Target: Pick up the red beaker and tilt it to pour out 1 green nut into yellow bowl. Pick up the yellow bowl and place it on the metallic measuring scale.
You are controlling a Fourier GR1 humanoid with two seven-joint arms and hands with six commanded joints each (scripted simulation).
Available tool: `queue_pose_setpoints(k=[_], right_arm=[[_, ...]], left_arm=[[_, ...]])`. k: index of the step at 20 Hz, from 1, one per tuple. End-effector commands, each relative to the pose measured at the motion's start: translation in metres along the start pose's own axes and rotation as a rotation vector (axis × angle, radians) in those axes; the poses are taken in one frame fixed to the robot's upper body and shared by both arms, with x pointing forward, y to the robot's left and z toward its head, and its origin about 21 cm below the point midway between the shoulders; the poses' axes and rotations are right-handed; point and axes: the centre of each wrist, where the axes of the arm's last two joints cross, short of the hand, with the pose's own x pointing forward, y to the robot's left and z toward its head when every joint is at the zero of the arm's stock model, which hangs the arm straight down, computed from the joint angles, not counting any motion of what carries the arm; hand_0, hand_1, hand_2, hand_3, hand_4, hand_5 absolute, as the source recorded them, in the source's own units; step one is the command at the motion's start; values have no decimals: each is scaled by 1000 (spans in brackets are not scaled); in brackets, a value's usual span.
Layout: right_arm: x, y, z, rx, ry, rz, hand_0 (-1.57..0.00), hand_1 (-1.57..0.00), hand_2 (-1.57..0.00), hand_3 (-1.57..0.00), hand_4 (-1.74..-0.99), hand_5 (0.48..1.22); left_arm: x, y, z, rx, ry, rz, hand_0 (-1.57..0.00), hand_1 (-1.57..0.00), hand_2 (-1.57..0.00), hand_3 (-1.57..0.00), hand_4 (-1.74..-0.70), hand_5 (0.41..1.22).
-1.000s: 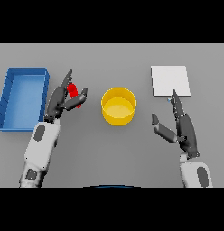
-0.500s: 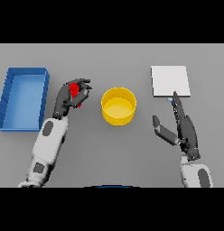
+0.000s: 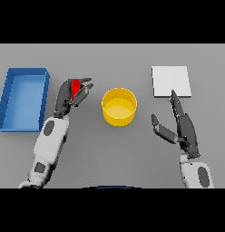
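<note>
The grey table (image 3: 110, 154) carries, from the robot's left to its right, a blue tray (image 3: 10, 97), the yellow bowl (image 3: 119, 106) near the middle, and the flat pale measuring scale (image 3: 171, 81) at the far right. The tray lies just beyond the left arm; the bowl stands well apart from the scale.

The left hand (image 3: 66, 97) has its fingers curled round the red beaker (image 3: 75, 87), held between tray and bowl. The bowl lies to the right of that hand, near but not touching — so the pour probably calls for a short carry rightward until the beaker is over the rim, then a tilt toward the bowl. The beaker's exact tilt is hard to read, and no green nut is visible.

The right hand (image 3: 182, 127) rests open, fingers straight and pointing toward the scale's near edge — the nearer hand for moving the bowl onto the scale later.
</note>
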Motion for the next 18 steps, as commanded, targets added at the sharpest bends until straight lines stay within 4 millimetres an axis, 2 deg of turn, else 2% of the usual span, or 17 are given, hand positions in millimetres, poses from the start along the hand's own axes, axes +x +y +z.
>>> queue_pose_setpoints(k=[1,3,5,7,9,11,15,18], right_arm=[[1,0,1,-3,-13,8,1,1,1,1,-1263,671],[-1,-1,6,-3,-19,8,1,1,1,1,-1258,669],[1,0,4,2,-15,25,1,1,1,1,-1250,672],[2,4,5,-1,-24,30,1,1,1,1,-1249,679],[2,1,3,-13,-3,51,1,1,1,1,-1245,688],[3,2,6,-16,-8,54,1,1,1,1,-1243,694],[7,2,7,-7,-2,53,1,1,1,1,-1243,710],[6,-4,7,-3,-5,64,1,1,1,1,-1254,717]], left_arm=[[5,2,0,8,-25,-8,-1510,-1511,-1512,-1512,-1679,1103],[18,7,-1,31,-82,-15,-1532,-1533,-1533,-1533,-1702,1098],[34,3,-4,20,-95,-61,-1546,-1546,-1547,-1547,-1716,1097],[53,10,-8,-21,-123,-156,-1555,-1555,-1556,-1555,-1725,1107],[69,3,-13,-112,-121,-326,-1561,-1561,-1561,-1561,-1731,1119],[75,3,-13,-163,-128,-421,-1563,-1563,-1563,-1563,-1733,1119],[77,14,-14,-199,-128,-491,-1563,-1563,-1563,-1563,-1733,1113],[87,9,-16,-271,-168,-705,-1567,-1567,-1567,-1567,-1737,1112]])
